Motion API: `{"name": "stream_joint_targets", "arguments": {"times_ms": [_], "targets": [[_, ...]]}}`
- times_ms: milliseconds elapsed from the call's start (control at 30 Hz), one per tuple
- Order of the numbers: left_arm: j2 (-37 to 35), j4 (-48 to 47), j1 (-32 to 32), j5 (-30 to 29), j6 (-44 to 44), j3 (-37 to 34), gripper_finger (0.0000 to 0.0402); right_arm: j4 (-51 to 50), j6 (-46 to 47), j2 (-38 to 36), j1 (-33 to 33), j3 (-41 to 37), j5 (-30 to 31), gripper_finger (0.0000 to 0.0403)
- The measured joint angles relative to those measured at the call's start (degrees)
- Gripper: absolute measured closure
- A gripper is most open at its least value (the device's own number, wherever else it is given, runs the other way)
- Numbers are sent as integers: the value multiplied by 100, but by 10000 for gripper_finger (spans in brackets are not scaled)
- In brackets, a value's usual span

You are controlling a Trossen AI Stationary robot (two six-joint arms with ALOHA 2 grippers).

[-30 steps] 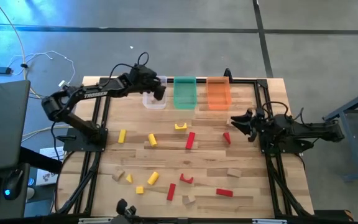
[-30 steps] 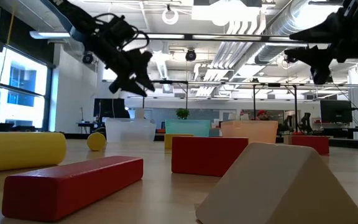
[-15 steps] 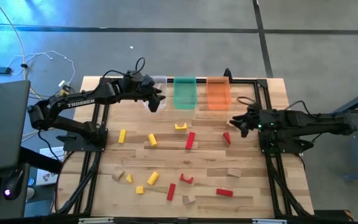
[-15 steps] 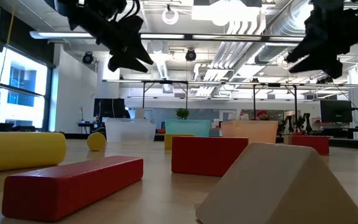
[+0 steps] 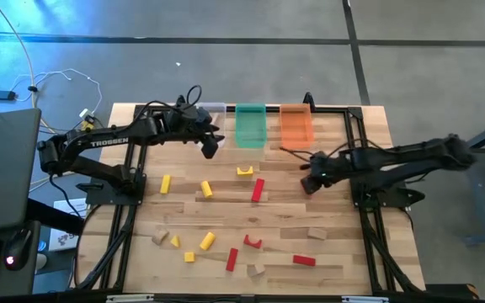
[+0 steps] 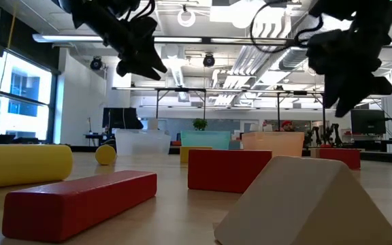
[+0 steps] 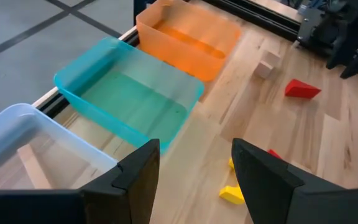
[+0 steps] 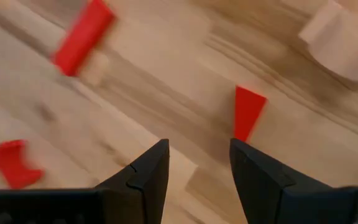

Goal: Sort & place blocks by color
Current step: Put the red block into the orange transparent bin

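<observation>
Red, yellow and tan blocks lie scattered flat on the wooden table (image 5: 343, 252). Among them are a red bar (image 5: 258, 190), a yellow arch (image 5: 244, 171) and a yellow cylinder (image 5: 207, 241). My left gripper (image 5: 211, 148) hangs open above the table just in front of the clear bin (image 7: 17, 134), which holds a tan block (image 7: 33, 168). My right gripper (image 5: 308, 180) is open and points down over a red wedge (image 8: 247, 112), which lies just beyond its fingertips in the right wrist view (image 8: 197, 155). Neither gripper holds anything.
The clear bin, the green bin (image 5: 250, 124) and the orange bin (image 5: 296, 124) stand in a row along the far edge. A tan cube (image 7: 265, 65) lies near the orange bin. A red arch (image 8: 8, 165) and a tan piece (image 8: 340, 37) lie around the wedge.
My left gripper has drawn back from over the clear bin toward the near edge and risen a little. My right arm has reached toward the table's left and tipped its gripper down, lowering it over the red wedge. No block has moved.
</observation>
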Motion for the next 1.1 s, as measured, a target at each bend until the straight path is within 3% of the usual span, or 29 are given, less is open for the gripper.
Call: {"name": "stream_joint_targets", "arguments": {"times_ms": [400,833,967,1100], "targets": [[0,0,0,-2,0,-2,213,-290,408,1480,0,231,3,250],[0,2,0,-2,0,-4,213,84,472,2588,0,233,27,253],[0,2,0,-2,0,-5,213,200,467,2722,4,264,17,286],[0,2,2,-2,2,-4,213,301,426,2688,7,256,13,347]]}}
